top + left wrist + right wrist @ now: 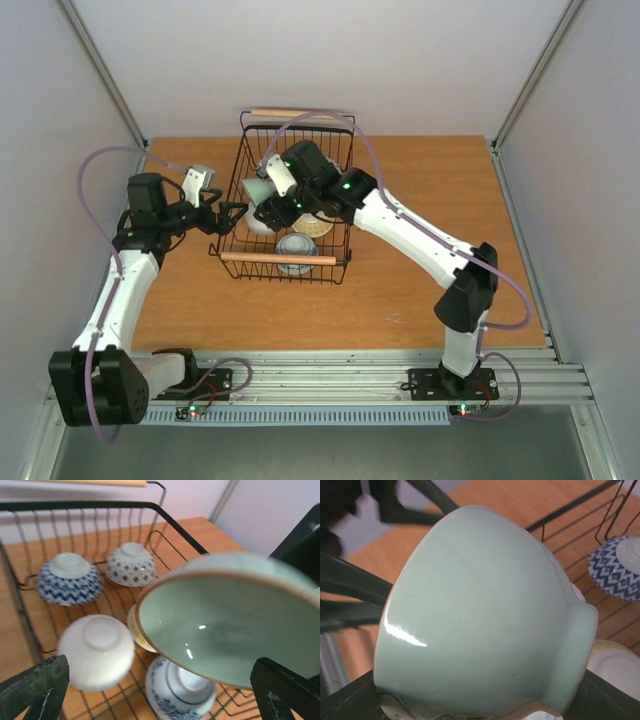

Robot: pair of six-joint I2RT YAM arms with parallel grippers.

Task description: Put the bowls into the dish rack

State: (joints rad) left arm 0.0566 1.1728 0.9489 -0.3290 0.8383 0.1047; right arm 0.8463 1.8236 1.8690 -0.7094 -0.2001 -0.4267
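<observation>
The right hand [477,705] grips a pale green glazed ceramic bowl [480,615], held above the black wire dish rack [100,504] and its upturned bowls [97,650]. The green bowl is tipped sideways, its axis near level and its mouth toward the open, empty left hand [228,213]. Placing seems underway; the next move likely calls for lowering the bowl into a free gap, then letting go.

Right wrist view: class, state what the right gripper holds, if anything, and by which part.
The pale green bowl, tipped on its side, is clamped between its rim and its foot by the right gripper. The exact contact points are cut off at the frame's bottom edge.
</observation>
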